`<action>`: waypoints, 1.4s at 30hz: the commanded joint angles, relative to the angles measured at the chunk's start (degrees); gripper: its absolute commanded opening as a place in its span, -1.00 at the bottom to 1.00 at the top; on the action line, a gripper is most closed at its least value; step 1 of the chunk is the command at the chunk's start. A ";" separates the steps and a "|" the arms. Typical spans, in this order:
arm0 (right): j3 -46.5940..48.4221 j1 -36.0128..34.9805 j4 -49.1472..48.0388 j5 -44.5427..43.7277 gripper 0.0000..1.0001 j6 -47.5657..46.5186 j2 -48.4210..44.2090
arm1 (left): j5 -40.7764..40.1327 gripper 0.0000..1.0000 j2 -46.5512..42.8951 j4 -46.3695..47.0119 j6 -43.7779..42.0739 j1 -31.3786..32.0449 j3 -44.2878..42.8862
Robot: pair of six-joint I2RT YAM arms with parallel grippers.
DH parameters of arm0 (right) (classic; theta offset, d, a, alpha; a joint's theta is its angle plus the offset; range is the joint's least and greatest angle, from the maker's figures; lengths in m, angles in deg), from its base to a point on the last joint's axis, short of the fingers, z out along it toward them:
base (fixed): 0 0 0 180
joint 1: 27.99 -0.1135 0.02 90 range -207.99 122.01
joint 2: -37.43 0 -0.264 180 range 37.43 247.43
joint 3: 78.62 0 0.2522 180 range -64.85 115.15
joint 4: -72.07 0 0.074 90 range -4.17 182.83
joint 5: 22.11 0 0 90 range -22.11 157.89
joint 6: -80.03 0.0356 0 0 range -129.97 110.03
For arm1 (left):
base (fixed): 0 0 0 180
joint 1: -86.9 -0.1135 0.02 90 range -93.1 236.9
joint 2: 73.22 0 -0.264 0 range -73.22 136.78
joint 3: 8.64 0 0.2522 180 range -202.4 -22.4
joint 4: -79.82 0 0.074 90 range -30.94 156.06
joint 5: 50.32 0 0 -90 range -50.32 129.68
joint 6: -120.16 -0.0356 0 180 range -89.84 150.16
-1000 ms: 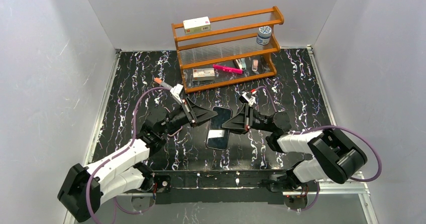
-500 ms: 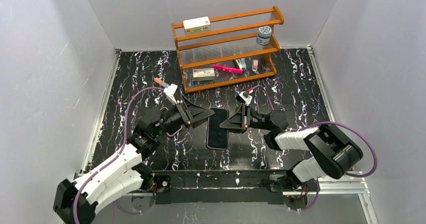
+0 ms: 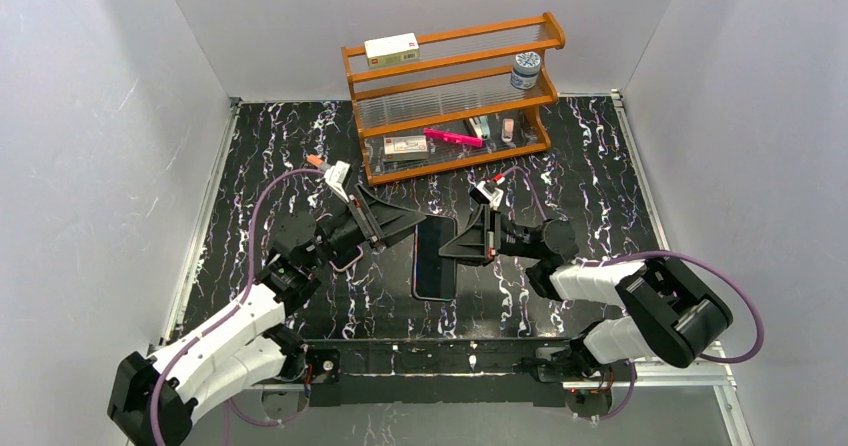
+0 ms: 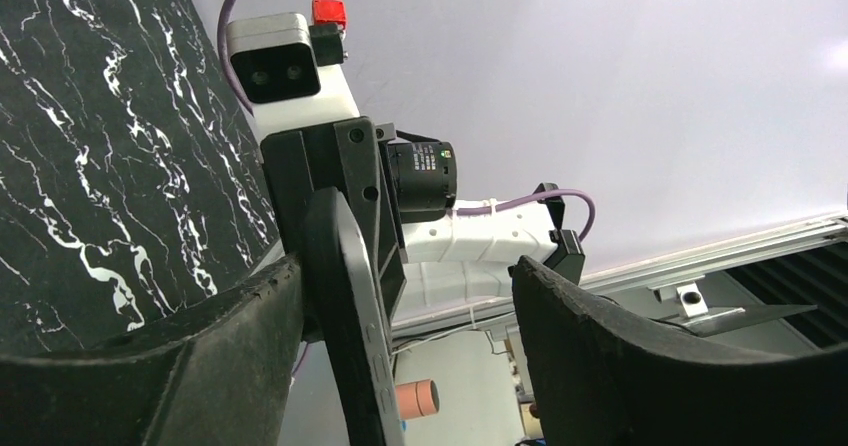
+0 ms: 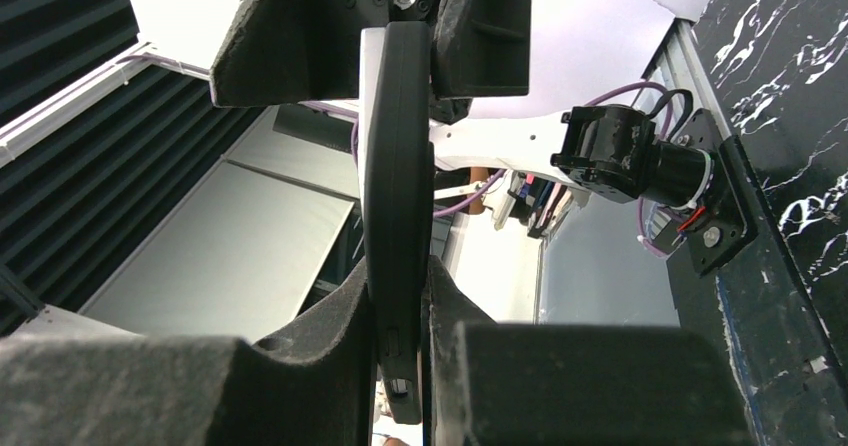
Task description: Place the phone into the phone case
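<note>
Top external: phone (image 3: 434, 282) held in the air above the middle of the table (image 3: 260, 186) between the two claws, a pale rim at its near end (how far seated in the shell, could not tell). Right wrist: phone case (image 5: 398, 186) edge-on, black, pinched on its long edge between the pads (image 5: 330, 366) of the right gripper (image 3: 452, 248). Left gripper (image 3: 405, 224) stood wide, fingers (image 4: 620, 366) straddling the opposite edge, gripping nothing.

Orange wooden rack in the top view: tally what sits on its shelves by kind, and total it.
White rectangular boxes with red labels: 2
Blue-and-white patterned round jar: 1
Slim pink pen-like stick: 1
Small pale items, too small to identify: 2
Total: 6
</note>
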 commanded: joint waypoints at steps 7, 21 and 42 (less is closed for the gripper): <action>3.35 -2.92 -18.62 -0.65 -0.92 0.21 -0.42 | 0.95 -0.41 2.82 17.23 6.33 -0.31 4.38; 2.74 -3.05 -8.04 -4.73 -0.18 -4.42 1.21 | -6.40 -1.00 -1.87 -18.14 -10.56 -0.28 -3.47; 4.47 -3.00 -18.55 -8.26 -0.90 3.43 5.14 | -3.33 0.30 -5.09 -6.06 -3.18 -0.30 2.22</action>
